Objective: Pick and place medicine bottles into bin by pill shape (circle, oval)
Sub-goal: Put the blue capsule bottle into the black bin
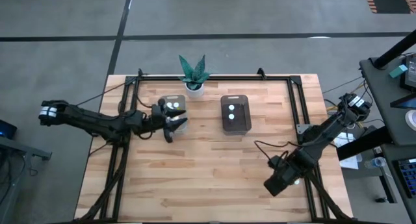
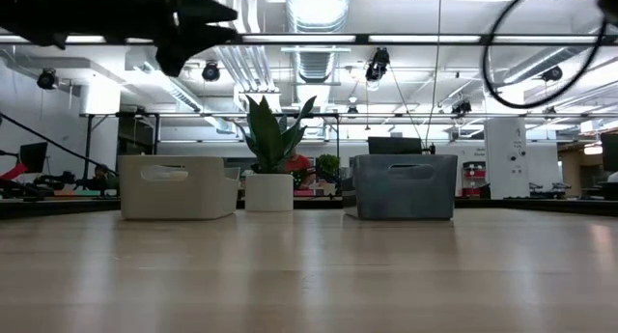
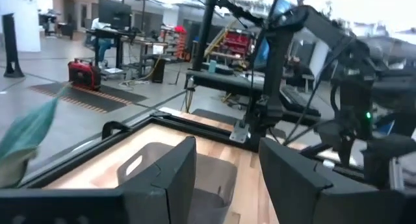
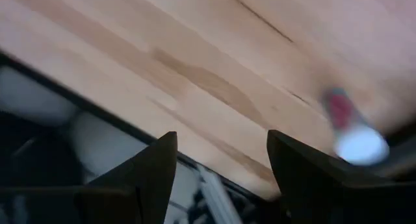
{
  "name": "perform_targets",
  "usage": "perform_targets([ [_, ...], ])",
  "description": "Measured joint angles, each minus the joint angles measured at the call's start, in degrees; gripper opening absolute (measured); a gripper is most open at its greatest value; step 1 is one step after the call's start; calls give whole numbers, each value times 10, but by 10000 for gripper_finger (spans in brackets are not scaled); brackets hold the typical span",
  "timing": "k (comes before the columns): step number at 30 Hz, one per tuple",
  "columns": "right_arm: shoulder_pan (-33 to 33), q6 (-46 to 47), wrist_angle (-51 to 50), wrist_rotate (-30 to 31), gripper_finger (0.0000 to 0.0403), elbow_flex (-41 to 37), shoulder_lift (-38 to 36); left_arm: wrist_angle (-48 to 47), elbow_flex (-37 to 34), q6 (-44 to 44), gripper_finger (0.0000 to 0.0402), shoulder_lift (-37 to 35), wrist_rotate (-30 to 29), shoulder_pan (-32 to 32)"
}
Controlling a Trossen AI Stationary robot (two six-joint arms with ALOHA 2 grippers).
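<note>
At least three white bottle caps (image 1: 173,106) show inside the pale clear bin (image 1: 164,102), and two more (image 1: 231,112) inside the dark grey bin (image 1: 246,123). Both bins stand on the table at the far middle. My left gripper (image 1: 177,125) hangs open and empty, high above the clear bin's near side; it also shows in the low view (image 2: 183,39). Its wrist view looks past the open fingers (image 3: 227,152) to the dark bin (image 3: 208,175). My right gripper (image 1: 273,184) is open and empty near the table's near right edge. A small blurred red-and-white thing (image 4: 348,126) lies on the wood before it.
A green plant in a white pot (image 1: 194,76) stands at the far edge between the bins, and also shows in the low view (image 2: 270,154). A black frame (image 1: 299,100) runs along the table's sides. A cable (image 1: 260,149) loops in the air near the right arm.
</note>
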Motion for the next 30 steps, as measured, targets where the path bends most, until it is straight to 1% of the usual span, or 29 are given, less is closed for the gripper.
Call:
perform_targets([
  [5, 37, 61, -59, -17, 228, 0, -1, -1, 47, 51, 153, 61, 0, -14],
  [11, 87, 119, -114, -16, 228, 0, -1, -1, 89, 89, 153, 99, 1, -14],
  [15, 116, 148, -121, -4, 228, 0, -1, -1, 96, 96, 153, 104, 1, -14],
  [20, 136, 172, -122, 36, 228, -3, -1, -1, 94, 94, 153, 101, 1, -14],
  [30, 141, 171, -120, 40, 228, -37, -1, -1, 94, 94, 153, 101, 0, -14],
])
